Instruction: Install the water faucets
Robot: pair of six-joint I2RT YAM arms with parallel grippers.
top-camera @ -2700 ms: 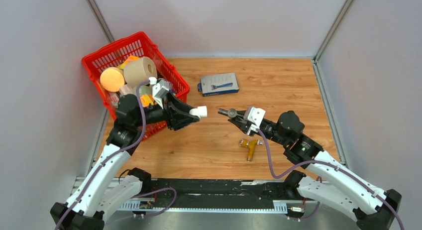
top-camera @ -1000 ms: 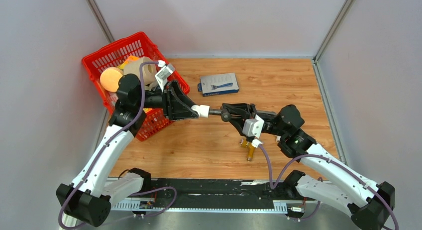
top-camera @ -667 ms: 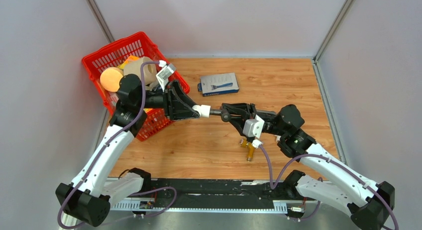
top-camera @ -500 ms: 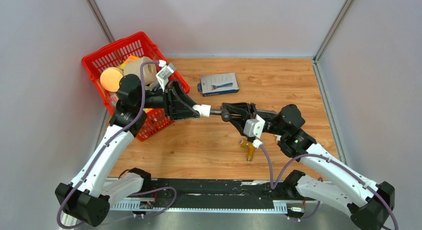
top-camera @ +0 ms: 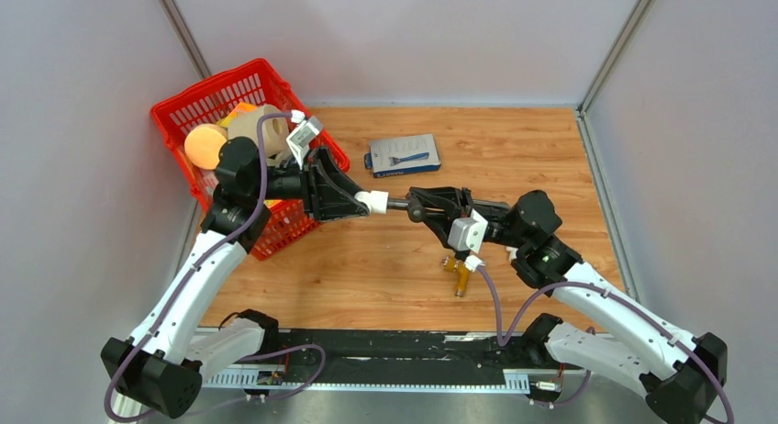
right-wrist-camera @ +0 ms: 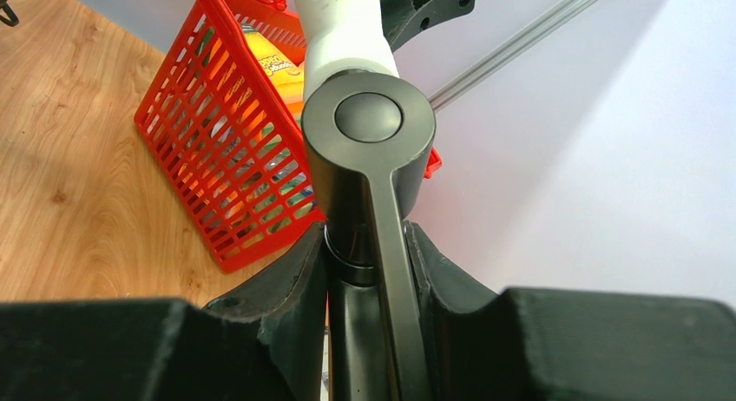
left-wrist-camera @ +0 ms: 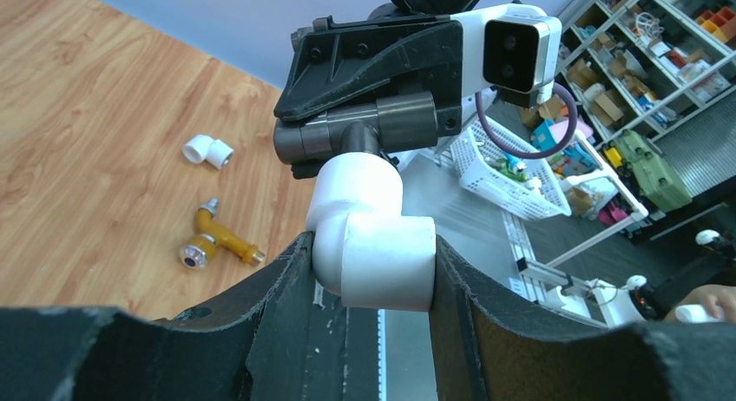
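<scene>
The left gripper (top-camera: 356, 204) clamps a white elbow (top-camera: 372, 203) in mid-air above the surface (top-camera: 514, 149), its mouth turned toward the right gripper (top-camera: 424, 206), which is closed on the dark faucet (top-camera: 397, 204) so the stem meets that mouth and can seat there

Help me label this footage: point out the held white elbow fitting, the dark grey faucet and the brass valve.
white elbow fitting (left-wrist-camera: 364, 234): left wrist view, on its bend.
dark grey faucet (right-wrist-camera: 369, 117): right wrist view, on its round end cap.
brass valve (left-wrist-camera: 215, 239): left wrist view, on its body.
</scene>
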